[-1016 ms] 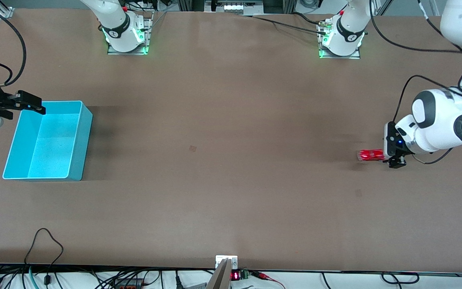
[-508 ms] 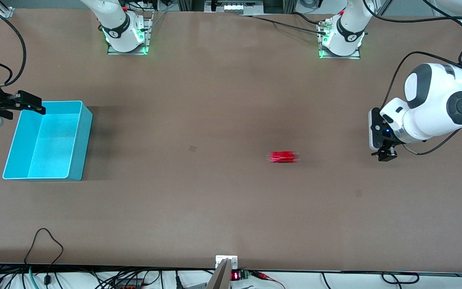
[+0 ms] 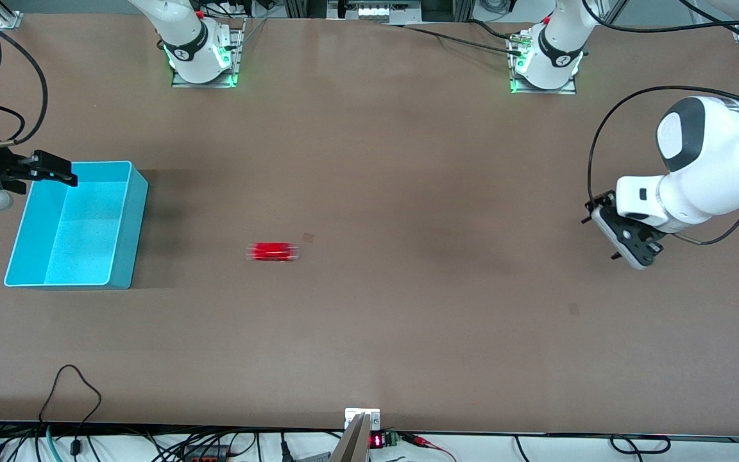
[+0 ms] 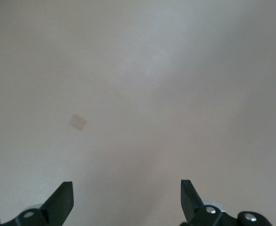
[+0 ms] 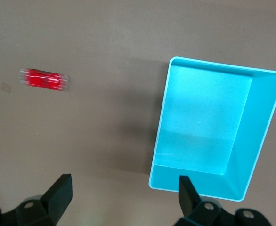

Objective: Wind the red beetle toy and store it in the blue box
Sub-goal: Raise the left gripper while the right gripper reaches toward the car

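Winding judged done: red beetle toy (image 3: 272, 252) seen blurred mid-tabletop, loose, well apart from blue box (image 3: 127, 224) at the right arm's end. Storing left. Right gripper (image 5: 121, 188) held over the box's edge, jaws apart, empty; left gripper (image 4: 127, 197) held over bare tabletop near its own end, jaws apart.

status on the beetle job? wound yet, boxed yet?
Done, apparently: the red beetle toy is loose on the table, blurred, between the arms and nearer the blue box, which suggests it was wound and let go. In hand: nothing. The left pincer is open over bare table; the right pincer is open over the box's rim. Left: catch the toy and put it in the box, which is empty.
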